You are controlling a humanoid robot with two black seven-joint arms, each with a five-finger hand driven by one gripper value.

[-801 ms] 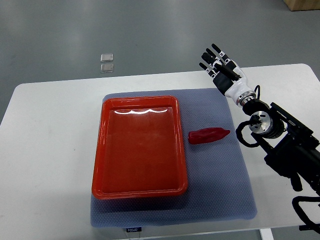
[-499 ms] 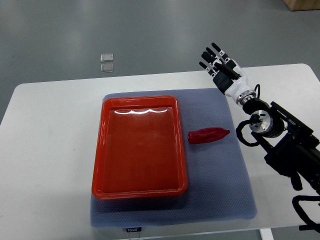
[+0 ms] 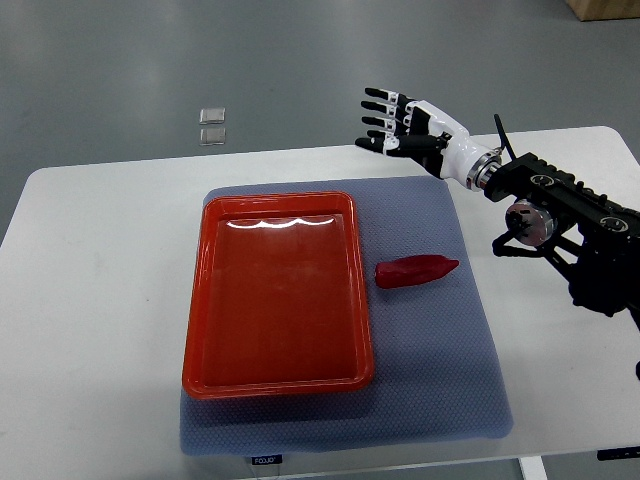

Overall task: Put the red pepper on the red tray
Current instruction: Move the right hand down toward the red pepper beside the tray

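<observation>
on the grey mat (image 3: pixel 440 370), just right of the red tray (image 3: pixel 280 380) and not touching it, lies the red pepper (image 3: pixel 415 270); the right hand (image 3: pixel 405 128) hovers well beyond it with fingers spread, holding nothing. the likely slip: the tapered, glossy pepper could roll or squirt from a loose pinch, or a low approach could knock it away or catch the tray's rim

I'm seeing the right hand (image 3: pixel 405 125) hovering, fingers spread, above the table's (image 3: pixel 100 280) far edge, while the red pepper (image 3: pixel 415 270) is lying on the mat (image 3: pixel 430 360) (just beside the red tray (image 3: pixel 280 295)).
</observation>
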